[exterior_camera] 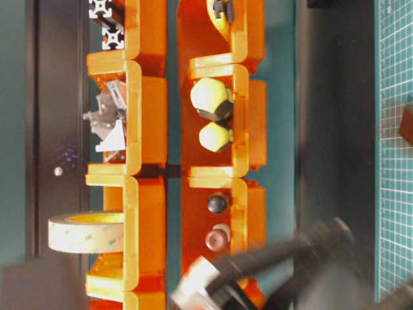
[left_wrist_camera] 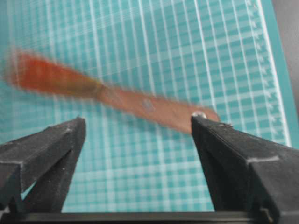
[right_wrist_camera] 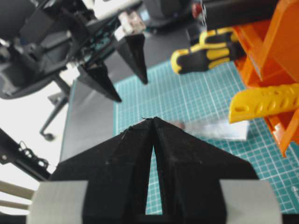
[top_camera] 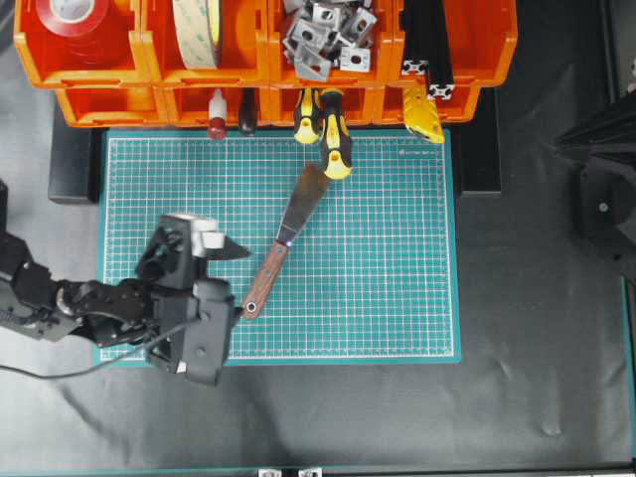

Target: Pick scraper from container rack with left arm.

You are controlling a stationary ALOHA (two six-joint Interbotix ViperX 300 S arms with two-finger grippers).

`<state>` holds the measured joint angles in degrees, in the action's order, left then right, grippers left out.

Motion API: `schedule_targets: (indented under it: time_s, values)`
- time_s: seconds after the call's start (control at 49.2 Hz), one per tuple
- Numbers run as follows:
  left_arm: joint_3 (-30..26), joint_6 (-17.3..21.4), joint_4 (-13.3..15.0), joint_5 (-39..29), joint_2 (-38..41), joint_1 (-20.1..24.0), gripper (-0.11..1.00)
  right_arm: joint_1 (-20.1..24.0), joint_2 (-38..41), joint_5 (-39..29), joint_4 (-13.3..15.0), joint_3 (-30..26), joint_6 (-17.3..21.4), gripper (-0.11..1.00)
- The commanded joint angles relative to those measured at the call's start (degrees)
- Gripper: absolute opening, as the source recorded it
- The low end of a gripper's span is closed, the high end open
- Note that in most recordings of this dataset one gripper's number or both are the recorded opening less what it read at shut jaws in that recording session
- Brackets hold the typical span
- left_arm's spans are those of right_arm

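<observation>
L gripper [top_camera: 238, 280] open, my scraper [top_camera: 285, 236] loose on mat [top_camera: 397, 318] centre; handle end may skid if jaws close off-centre. R gripper [right_wrist_camera: 153, 122] closed.

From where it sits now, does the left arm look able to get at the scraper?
Probably yes. The scraper lies free on the cutting mat, and the left gripper is open right at its handle end with nothing between them.

Dark table [top_camera: 517, 328] carries green mat [top_camera: 397, 298], apparently rack [top_camera: 89, 104].
</observation>
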<state>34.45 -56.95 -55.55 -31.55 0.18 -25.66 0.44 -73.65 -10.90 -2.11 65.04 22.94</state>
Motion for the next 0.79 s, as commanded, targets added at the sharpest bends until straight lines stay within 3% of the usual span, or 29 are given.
schedule_targets:
  time_s: [0.0,0.122,0.305,0.772]
  values:
    - [1.4,-5.4,-0.2,0.3,-2.2,0.0,0.87,0.1,1.1,0.0,-0.1,-1.3,0.0,0.00]
    - [3.7,-7.4,-0.2,1.2,-4.3,0.0,0.87,0.2,1.1,0.2,-0.1,-1.3,-0.1,0.00]
    - [6.2,-7.3,-0.2,2.1,-10.3,-0.4,0.87,0.3,1.0,0.3,-0.1,-1.4,-0.1,0.00]
    - [14.4,-6.9,-0.2,3.5,-36.8,-0.9,0.87,1.0,1.0,2.1,0.1,-1.6,-0.4,0.00]
